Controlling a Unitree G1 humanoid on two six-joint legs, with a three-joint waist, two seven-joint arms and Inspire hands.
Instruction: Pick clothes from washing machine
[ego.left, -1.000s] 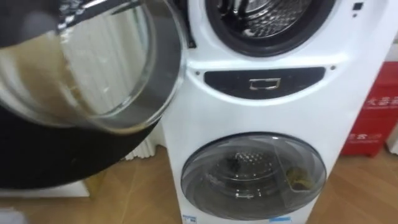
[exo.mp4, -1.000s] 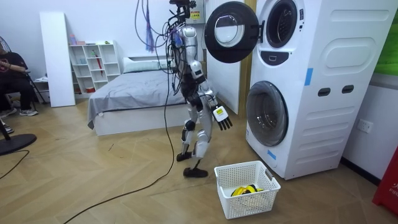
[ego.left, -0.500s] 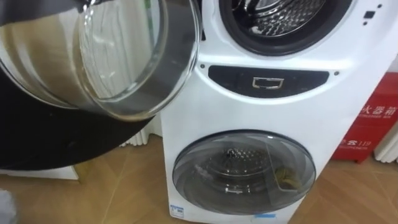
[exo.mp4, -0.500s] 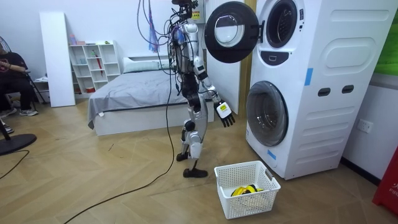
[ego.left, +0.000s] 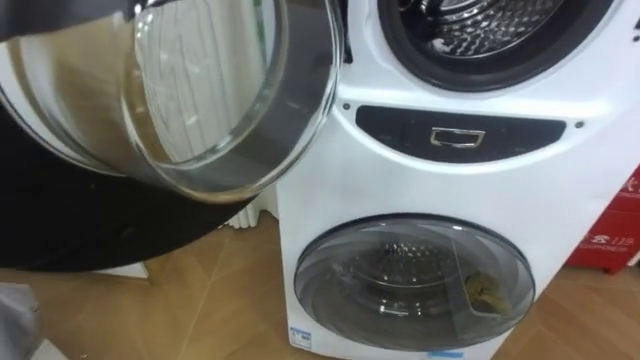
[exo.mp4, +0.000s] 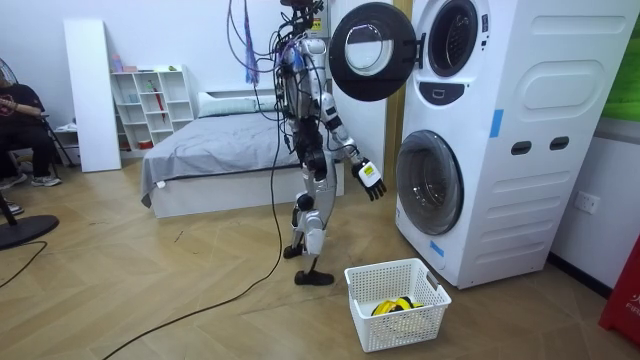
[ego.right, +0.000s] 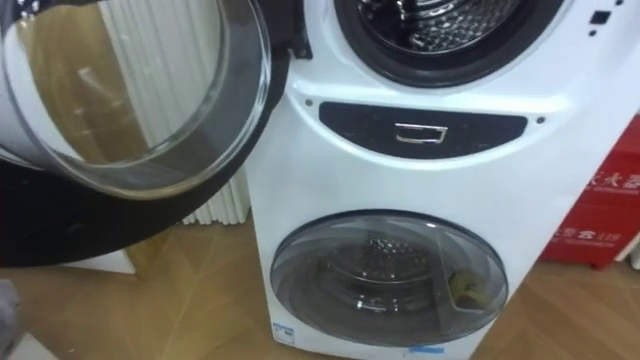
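The robot is standing at the washing machine, whose upper door is hanging wide for drum access, while its right hand is hovering, fingers spread, empty.

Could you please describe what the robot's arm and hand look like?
In the room view, the right arm is slim, made of silver-grey metal with darker joints. The right hand has black fingers and a pale, yellowish-white patch on its back.
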